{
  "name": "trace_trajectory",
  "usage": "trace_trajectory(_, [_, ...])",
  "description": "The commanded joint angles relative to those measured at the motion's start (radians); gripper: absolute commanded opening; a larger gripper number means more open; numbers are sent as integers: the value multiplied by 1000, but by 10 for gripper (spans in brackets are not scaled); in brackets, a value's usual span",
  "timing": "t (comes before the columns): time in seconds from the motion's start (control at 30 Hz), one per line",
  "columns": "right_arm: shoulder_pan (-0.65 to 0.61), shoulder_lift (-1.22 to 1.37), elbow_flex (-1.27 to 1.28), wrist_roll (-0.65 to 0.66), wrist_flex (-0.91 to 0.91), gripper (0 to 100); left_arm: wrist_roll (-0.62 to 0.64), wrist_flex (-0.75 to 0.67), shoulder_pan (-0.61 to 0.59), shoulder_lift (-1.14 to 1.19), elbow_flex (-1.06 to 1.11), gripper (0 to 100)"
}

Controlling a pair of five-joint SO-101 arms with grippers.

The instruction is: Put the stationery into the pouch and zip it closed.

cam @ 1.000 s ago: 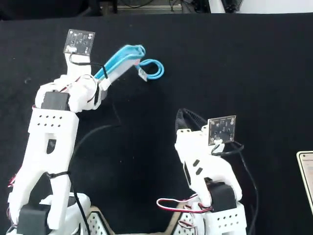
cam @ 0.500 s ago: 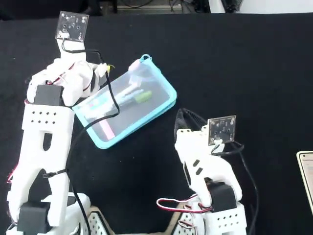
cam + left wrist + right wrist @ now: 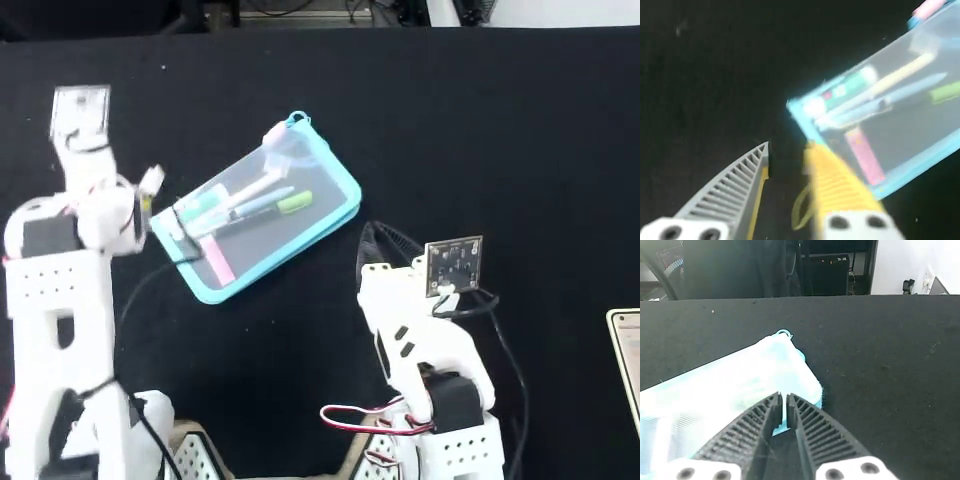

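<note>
Your left gripper (image 3: 787, 150) stands partly open with nothing between its jaws. Just beyond its fingertips the pouch (image 3: 262, 215) lies flat on the table (image 3: 480, 130), with pens (image 3: 250, 205) visible inside. A second ago that gripper held the pouch up in the air; since then it has laid it down and drawn back. I read this as a release. Loading looks done, but you can't tell whether the zip is closed. Your right gripper (image 3: 784, 399) is nearly closed and empty, with a pouch corner just ahead of its tips.

L gripper (image 3: 787, 147) fingers apart, R gripper (image 3: 784, 398) fingers together
</note>
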Motion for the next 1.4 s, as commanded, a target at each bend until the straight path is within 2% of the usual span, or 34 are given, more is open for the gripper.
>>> trace_trajectory(0.0, [-2,-84,-27,-5,-18,15,-11,-84,-44,-166,186,55])
trace_trajectory(0.13, [-6,-84,-74,34,-46,15,-11,-149,-91,-354,394,56])
trace_trajectory(0.27, [-6,-84,-113,152,17,15,-12,-157,-117,-534,533,58])
trace_trajectory(0.37, [3,-84,-113,190,89,13,-12,-157,-117,-646,611,59])
trace_trajectory(0.5, [60,-84,-117,233,221,12,-12,-157,-116,-775,696,61])
trace_trajectory(0.67, [123,-84,-108,279,279,12,-12,-150,-116,-918,788,61])
trace_trajectory(0.93, [124,-84,-105,270,437,12,-12,-146,-122,-1115,957,62])
trace_trajectory(1.07, [126,-84,-104,135,519,12,-11,-146,-116,-1143,1020,62])
trace_trajectory(1.17, [126,-84,-99,91,562,12,-6,-144,-116,-1137,1026,59])
trace_trajectory(1.37, [126,-84,108,91,462,15,-9,-49,-114,-1137,1030,59])
